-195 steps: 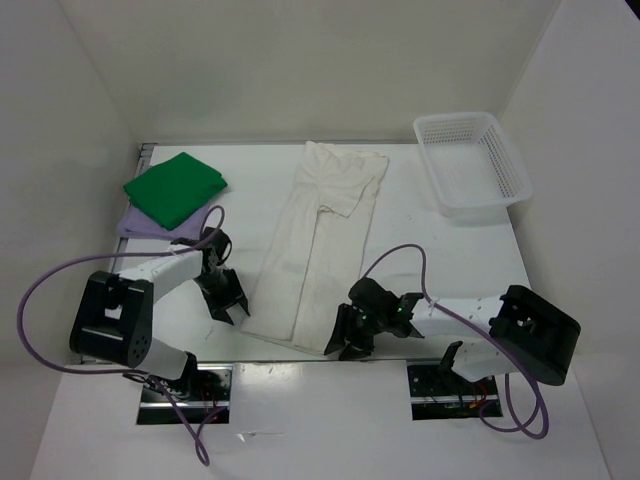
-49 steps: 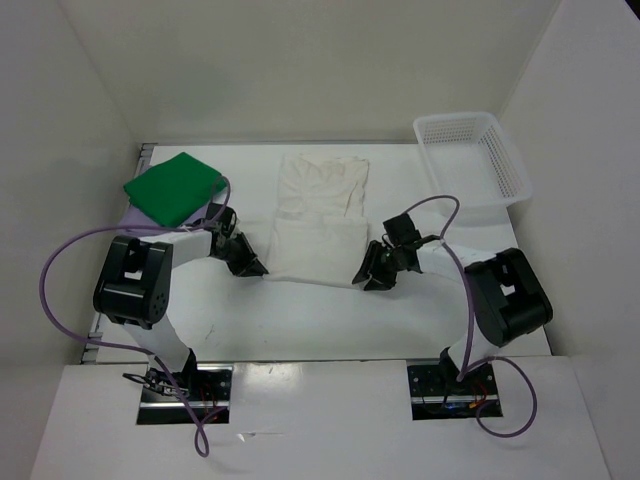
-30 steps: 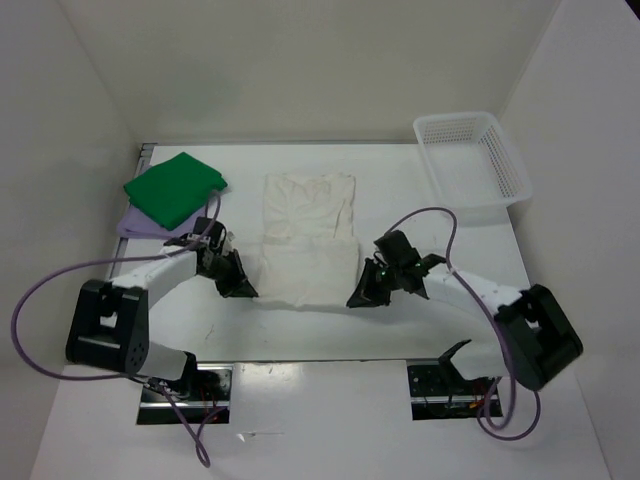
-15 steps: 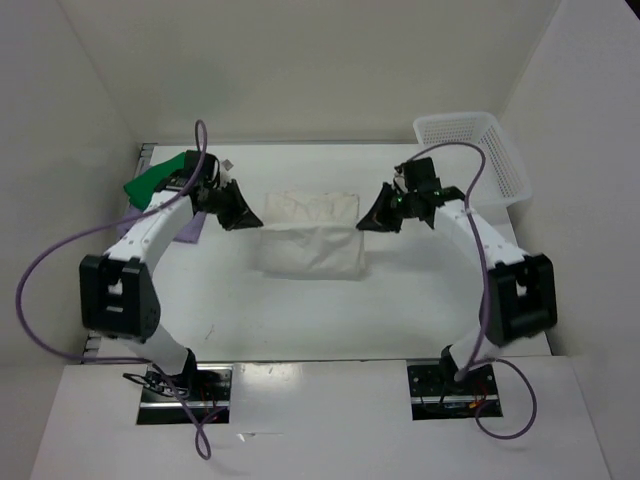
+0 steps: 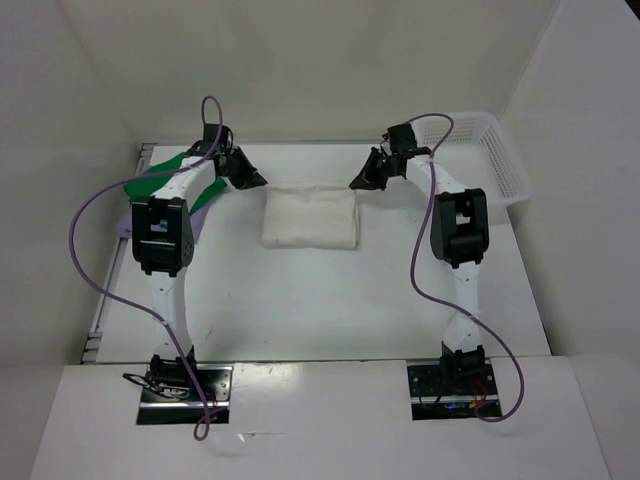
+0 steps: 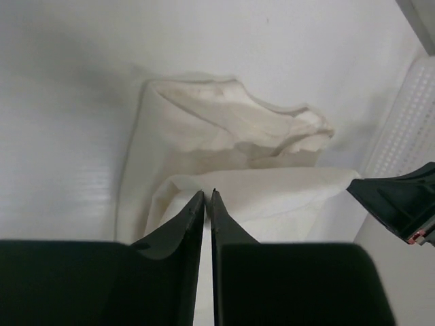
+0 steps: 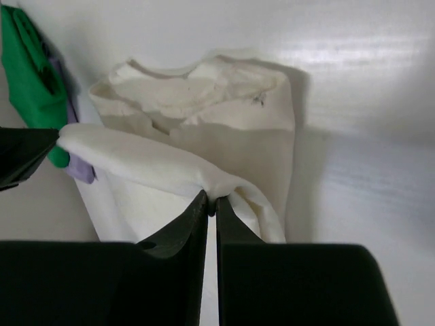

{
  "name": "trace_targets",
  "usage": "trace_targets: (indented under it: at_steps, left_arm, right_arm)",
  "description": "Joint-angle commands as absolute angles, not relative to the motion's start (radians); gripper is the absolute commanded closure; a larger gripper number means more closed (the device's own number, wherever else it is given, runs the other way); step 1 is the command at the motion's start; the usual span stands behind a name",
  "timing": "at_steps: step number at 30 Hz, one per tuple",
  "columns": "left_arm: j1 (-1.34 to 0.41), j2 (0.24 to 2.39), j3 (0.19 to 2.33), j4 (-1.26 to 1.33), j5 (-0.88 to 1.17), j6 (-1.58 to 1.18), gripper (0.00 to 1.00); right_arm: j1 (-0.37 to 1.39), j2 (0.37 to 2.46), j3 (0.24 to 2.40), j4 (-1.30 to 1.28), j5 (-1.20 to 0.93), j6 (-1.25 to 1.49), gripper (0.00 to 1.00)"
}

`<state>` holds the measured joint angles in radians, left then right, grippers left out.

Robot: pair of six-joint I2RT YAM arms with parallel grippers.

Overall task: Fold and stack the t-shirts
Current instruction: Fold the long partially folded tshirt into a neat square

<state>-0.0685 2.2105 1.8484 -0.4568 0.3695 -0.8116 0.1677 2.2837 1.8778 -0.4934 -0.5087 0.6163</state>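
The creamy white t-shirt (image 5: 310, 217) lies folded into a small rectangle in the middle of the table. My left gripper (image 5: 252, 181) sits at its far left corner and my right gripper (image 5: 358, 183) at its far right corner. In the right wrist view the jaws (image 7: 211, 202) pinch a bunched fold of the white t-shirt (image 7: 224, 129). That fold stretches across to the left gripper's tip (image 7: 30, 153). The left wrist view shows the jaws (image 6: 209, 195) almost together on the white cloth (image 6: 272, 193). The green t-shirt (image 5: 160, 173) lies on the lavender t-shirt (image 5: 124, 223) at far left, partly under the left arm.
A white mesh basket (image 5: 516, 176) stands at the far right corner, close behind the right arm. Both arms stretch far out over the table. The enclosure's white walls rise behind and to both sides.
Both grippers have carried the white t-shirt's near edge up and over to its far edge, halving it. The arms now reach farther back.
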Motion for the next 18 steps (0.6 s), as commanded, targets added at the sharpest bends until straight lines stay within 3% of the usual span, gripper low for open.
trace_targets:
  at_steps: [1, 2, 5, 8, 11, 12, 13, 14, 15, 18]
  left_arm:
    - [-0.041, 2.244, 1.907, -0.371, 0.313, -0.862, 0.82]
    - [-0.041, 2.244, 1.907, -0.361, 0.304, -0.874, 0.68]
    - [0.0, 2.231, 1.887, -0.336, 0.328, -0.888, 0.43]
    - [0.012, 2.172, 1.833, -0.336, 0.353, -0.865, 0.37]
    - [0.012, 2.085, 1.726, -0.324, 0.382, -0.798, 0.32]
    - [0.002, 2.03, 1.603, -0.275, 0.403, -0.786, 0.29]
    - [0.002, 2.008, 1.542, -0.258, 0.423, -0.785, 0.27]
    - [0.002, 1.985, 1.496, -0.258, 0.448, -0.767, 0.23]
    - [-0.021, 1.985, 1.459, -0.258, 0.459, -0.737, 0.22]
    - [-0.052, 1.999, 1.378, -0.258, 0.479, -0.693, 0.18]
  right_arm:
    - [0.16, 2.333, 2.045, -0.5, -0.495, 0.62, 0.9]
    - [0.16, 2.362, 2.069, -0.5, -0.505, 0.629, 0.8]
    - [0.179, 2.353, 2.112, -0.515, -0.505, 0.62, 0.52]
    - [0.189, 2.286, 2.083, -0.525, -0.491, 0.595, 0.41]
    - [0.201, 2.167, 1.945, -0.474, -0.477, 0.586, 0.4]
    - [0.201, 2.136, 1.907, -0.463, -0.465, 0.575, 0.44]
    - [0.21, 2.108, 1.867, -0.453, -0.465, 0.575, 0.58]
    - [0.219, 2.05, 1.785, -0.428, -0.465, 0.575, 0.74]
    - [0.219, 2.021, 1.745, -0.416, -0.465, 0.575, 0.99]
    - [0.242, 1.883, 1.577, -0.345, -0.465, 0.61, 1.0]
